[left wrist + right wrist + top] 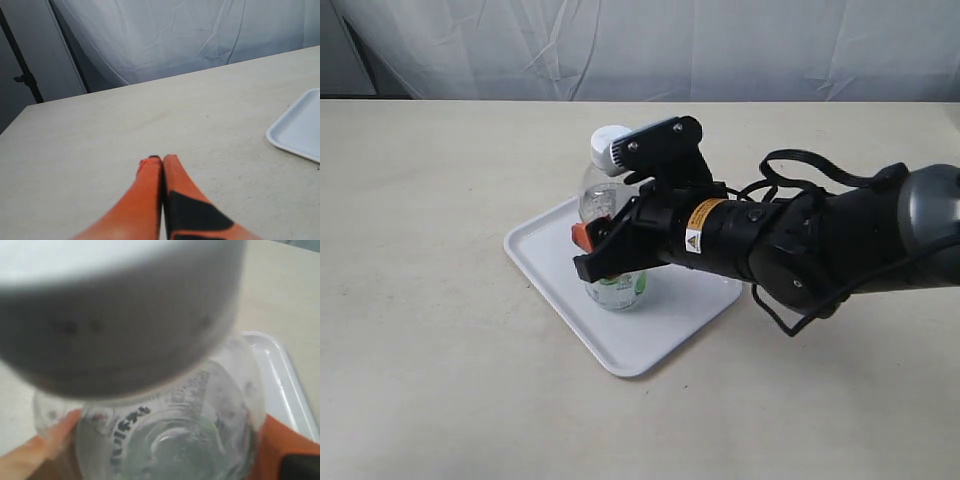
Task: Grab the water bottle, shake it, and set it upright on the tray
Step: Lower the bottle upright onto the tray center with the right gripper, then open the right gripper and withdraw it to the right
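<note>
The water bottle (596, 192), clear with a white cap (608, 136), is upright over the white tray (638, 345). Its labelled base is at the tray's surface; I cannot tell whether it touches. My right gripper (608, 242) is shut on the bottle's middle, with one orange fingertip showing at its near side. In the right wrist view the blurred cap (120, 315) fills the top, and the bottle (170, 435) sits between the orange fingers (287, 447) of the right gripper (165, 452). My left gripper (161, 161) is shut and empty over bare table, away from the tray (300, 131).
A pale beige table (430, 300) surrounds the tray, with a white curtain (640, 45) along its far edge. The right arm's dark body and cables (820, 240) reach in from the right above the table.
</note>
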Robot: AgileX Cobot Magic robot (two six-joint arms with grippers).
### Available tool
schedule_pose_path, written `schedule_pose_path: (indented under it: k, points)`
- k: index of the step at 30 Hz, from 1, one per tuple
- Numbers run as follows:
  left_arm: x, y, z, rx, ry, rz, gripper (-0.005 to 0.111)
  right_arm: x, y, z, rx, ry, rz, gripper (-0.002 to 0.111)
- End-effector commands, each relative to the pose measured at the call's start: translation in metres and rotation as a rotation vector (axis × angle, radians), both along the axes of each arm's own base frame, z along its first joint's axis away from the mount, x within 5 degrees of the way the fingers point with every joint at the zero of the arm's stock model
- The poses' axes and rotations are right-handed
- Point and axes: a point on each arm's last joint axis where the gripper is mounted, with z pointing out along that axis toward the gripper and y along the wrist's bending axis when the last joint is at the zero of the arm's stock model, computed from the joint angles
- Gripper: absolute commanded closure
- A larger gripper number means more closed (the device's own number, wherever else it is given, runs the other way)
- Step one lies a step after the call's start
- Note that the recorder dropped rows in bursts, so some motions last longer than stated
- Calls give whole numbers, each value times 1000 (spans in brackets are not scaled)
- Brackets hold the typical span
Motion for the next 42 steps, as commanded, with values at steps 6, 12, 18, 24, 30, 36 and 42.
schedule_pose_path:
  k: [6, 12, 18, 24, 30, 36, 42]
  points:
    - [0, 0, 0, -6, -11, -3, 106, 5, -4, -3, -8, 96, -101, 21]
    - [0, 0, 0, -6, -11, -3, 106, 2, -8, 3, -22, 121, -114, 33]
    - [0, 0, 0, -6, -11, -3, 106, -12, -23, 23, -127, 198, -112, 64]
    - [0, 0, 0, -6, -11, -3, 106, -28, -42, 41, -249, 265, -104, 100]
    - [0, 0, 0, -6, -11, -3, 106, -50, -67, 68, -328, 323, -110, 109]
    - [0, 0, 0, -6, -11, -3, 106, -78, -100, 111, -190, 306, -146, 109]
    - [0, 0, 0, -6, -11, -3, 106, -113, -138, 139, -63, 289, -144, 109]
